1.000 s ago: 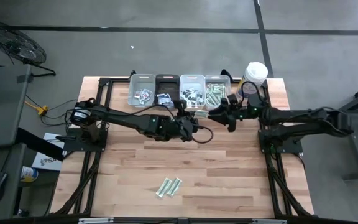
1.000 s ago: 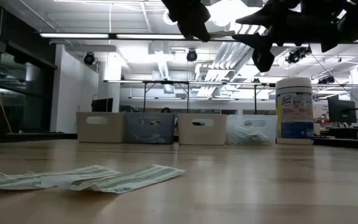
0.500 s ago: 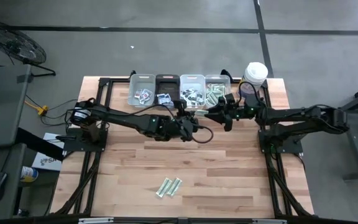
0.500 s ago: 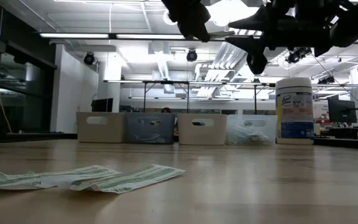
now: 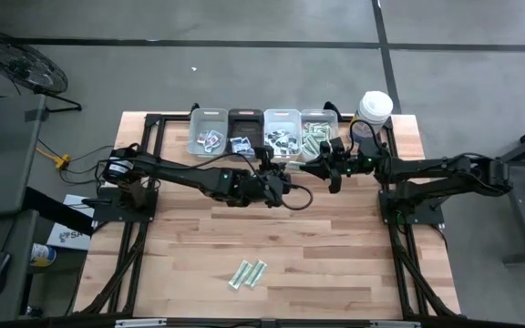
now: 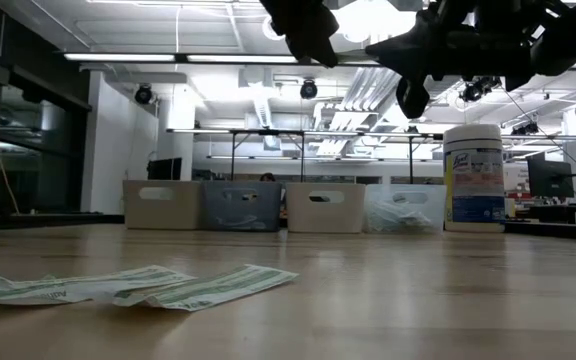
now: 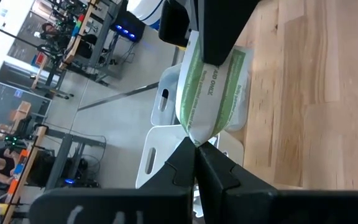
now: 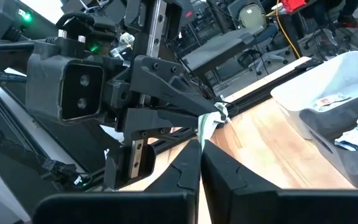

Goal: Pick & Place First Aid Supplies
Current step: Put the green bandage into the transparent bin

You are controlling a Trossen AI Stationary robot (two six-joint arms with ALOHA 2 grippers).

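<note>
The left gripper (image 7: pixel 194 144) and right gripper (image 8: pixel 201 142) are both clamped on one green-and-white packet (image 7: pixel 211 93); one grip should be loosened before any pull.

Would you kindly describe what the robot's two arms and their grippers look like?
Both arms are black, slim and jointed. The left arm trails a black cable. The left gripper has wedge-shaped fingers and a boxy camera block. The right gripper has small green lights behind it.

Four small bins (image 5: pixel 229 121) line the wooden table's (image 5: pixel 335 264) far edge beside a white canister (image 5: pixel 375 106).
</note>
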